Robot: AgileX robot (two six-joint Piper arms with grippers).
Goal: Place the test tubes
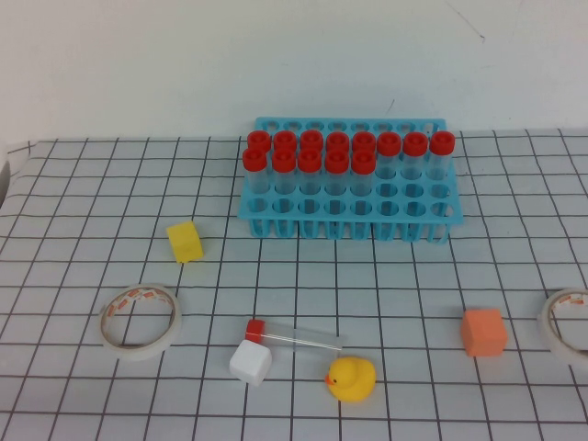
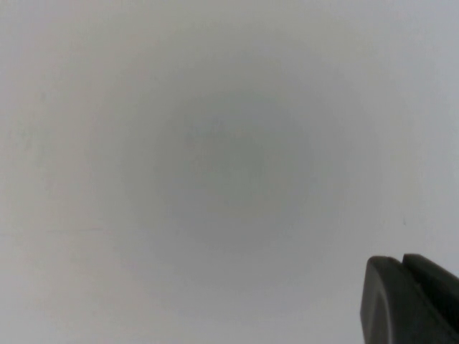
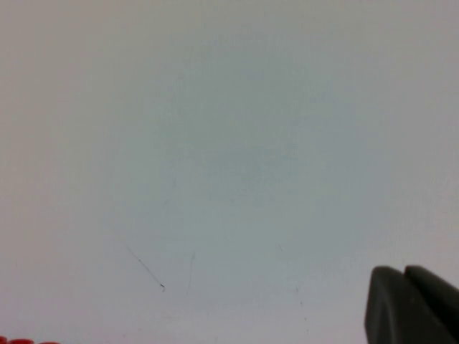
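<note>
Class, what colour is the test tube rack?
Blue; the rack shows best in the high view.

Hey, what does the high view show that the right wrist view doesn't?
Only high view: the blue rack of tubes, a loose test tube lying beside a white cube, a duck. Only right wrist view: the right tool, shut. Shared: the pale wall, probably the red caps. The left tool, shut, shows only in its own wrist view.

White gridded worktop holding a blue tube rack, a test tube lying flat, white cube, yellow block, orange block, rubber duck, left tape roll and right tape roll.
</note>
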